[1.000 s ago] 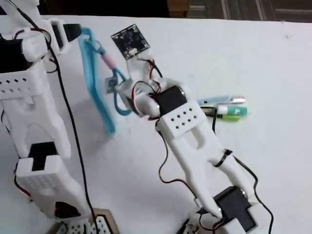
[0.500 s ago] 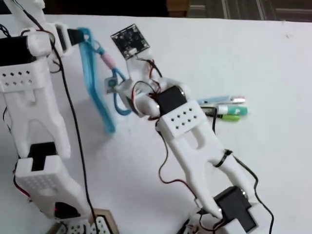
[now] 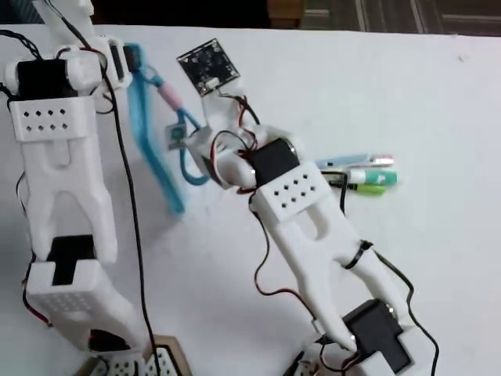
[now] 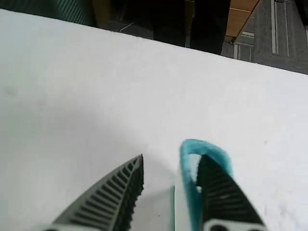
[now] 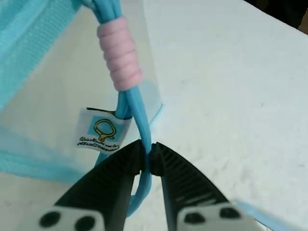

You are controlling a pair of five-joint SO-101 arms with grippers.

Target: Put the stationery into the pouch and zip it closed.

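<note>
White table (image 3: 407, 86) under both arms, dark floor (image 3: 376, 16) past its far edge. Landmark for this entry is the blue pouch (image 3: 149, 133), which stands tilted on its long edge rather than lying flat.

At the pouch's far end sits the left gripper (image 4: 171, 163). I read its jaws as apart, with the pouch's blue rim curled round one finger (image 4: 219, 192) and the other finger clear of it.

Beside the pouch's long side, the right gripper (image 5: 148, 148) is pinched tight on the blue cord (image 5: 139, 115) that hangs off the pouch. A pink sleeve (image 5: 120, 53) sits on the cord closer to the pouch, and a small white label (image 5: 102, 131) is beside the cord.

The pens (image 3: 364, 174) lie bundled on the table, well apart from the pouch, beyond the right arm.
</note>
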